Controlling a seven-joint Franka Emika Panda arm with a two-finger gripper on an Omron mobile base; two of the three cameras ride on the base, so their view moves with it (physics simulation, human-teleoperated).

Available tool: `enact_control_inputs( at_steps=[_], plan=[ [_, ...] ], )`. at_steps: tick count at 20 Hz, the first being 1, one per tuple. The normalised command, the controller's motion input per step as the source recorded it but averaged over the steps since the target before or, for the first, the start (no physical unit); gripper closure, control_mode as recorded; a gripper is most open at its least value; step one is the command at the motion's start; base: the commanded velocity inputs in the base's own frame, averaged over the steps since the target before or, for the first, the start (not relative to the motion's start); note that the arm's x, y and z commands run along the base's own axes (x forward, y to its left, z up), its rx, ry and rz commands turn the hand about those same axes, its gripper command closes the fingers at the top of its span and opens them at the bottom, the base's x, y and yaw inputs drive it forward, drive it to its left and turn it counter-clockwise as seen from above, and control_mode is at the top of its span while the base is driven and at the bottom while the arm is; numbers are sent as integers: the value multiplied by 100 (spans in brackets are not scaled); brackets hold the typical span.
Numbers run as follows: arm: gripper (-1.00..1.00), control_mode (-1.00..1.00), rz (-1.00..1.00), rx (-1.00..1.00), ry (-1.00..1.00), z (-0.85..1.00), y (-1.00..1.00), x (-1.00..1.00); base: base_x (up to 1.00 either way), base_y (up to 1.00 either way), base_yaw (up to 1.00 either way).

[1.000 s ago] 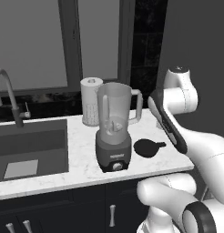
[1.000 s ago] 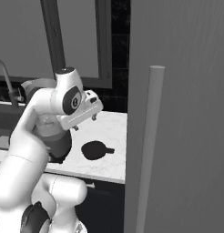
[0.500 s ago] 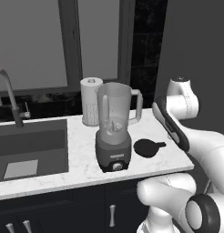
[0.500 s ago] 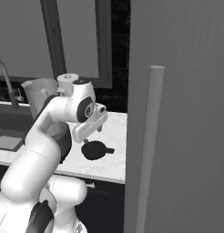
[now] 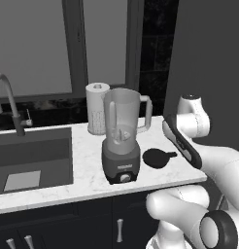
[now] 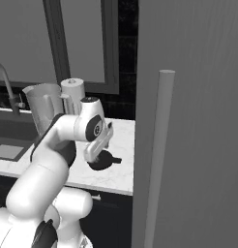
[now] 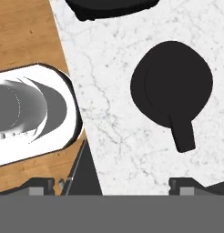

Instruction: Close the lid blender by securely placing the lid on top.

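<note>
Swinging right and lower since the earlier frame, the arm now places its pincer [image 7: 111,184] over the desk [image 5: 87,170] near the front right corner. Its tips stand apart. The lid [image 5: 157,157] lies flat beside the blender [image 5: 122,138], open marble around it, tab toward the right edge.
</note>
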Motion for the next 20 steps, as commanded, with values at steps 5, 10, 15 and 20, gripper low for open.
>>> enact_control_inputs(
  at_steps=[5,10,15,20],
  plan=[
    [-100,-100,13,1,-2,-18,0,5,0,0,0],
    [-100,-100,15,0,0,-20,0,24,0,0,0],
    [-100,-100,9,2,0,-7,-15,21,0,0,0],
    [-100,-100,6,4,0,-5,-30,15,0,0,0]
  ],
)
